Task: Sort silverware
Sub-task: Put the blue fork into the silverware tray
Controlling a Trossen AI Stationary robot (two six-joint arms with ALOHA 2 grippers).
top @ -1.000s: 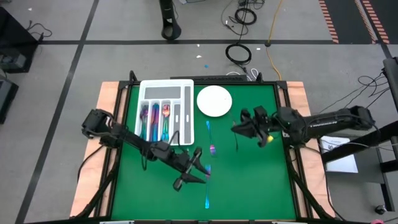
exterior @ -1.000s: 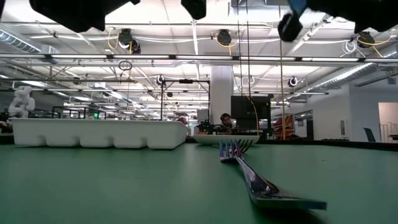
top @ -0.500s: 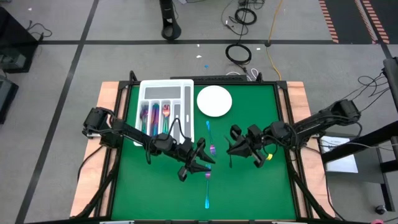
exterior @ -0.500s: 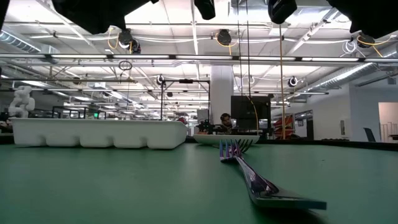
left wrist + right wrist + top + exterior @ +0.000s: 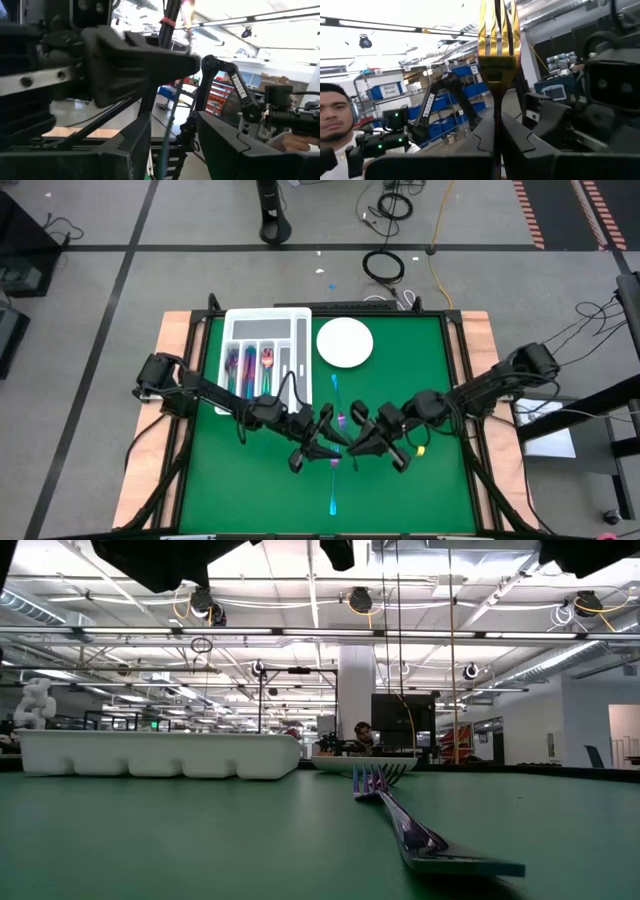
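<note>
The right hand (image 5: 362,444) is clamped on a thin gold-shimmering metal fork (image 5: 496,30), whose tines stand up between its fingers. Just beside it, facing it over the green desk (image 5: 420,490), the left hand (image 5: 322,442) has its fingers apart and empty, close to that same fork.

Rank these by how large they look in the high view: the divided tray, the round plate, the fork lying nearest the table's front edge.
1. divided tray
2. round plate
3. fork, thin
</note>
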